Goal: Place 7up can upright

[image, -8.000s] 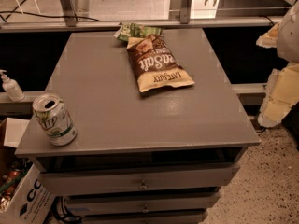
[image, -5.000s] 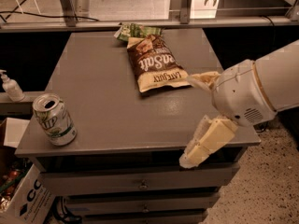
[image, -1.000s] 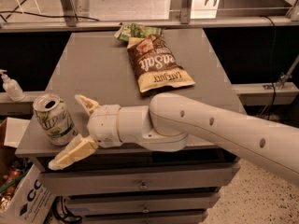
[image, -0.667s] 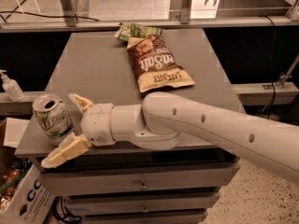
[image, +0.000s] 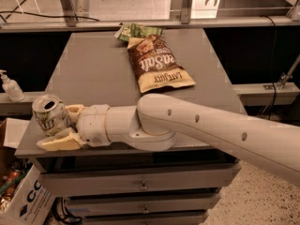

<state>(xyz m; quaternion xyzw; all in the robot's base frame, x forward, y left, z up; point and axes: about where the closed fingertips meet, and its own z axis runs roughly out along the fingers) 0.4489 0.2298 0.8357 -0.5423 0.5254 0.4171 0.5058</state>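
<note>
The 7up can [image: 48, 117] at the lower left of the frame is shiny metal with a bright silver top, and the gripper [image: 56, 126] right by it looks like smooth cream plastic, a bit dull. The arm [image: 197, 125] coming in from the lower right is smooth white plastic with a soft shine, and the table [image: 93, 64] top is flat, grey and matt. The chip bag [image: 159, 69] near the top middle is crinkly and shines a little, and the drawers [image: 187, 179] at the bottom look like dull grey metal.
</note>
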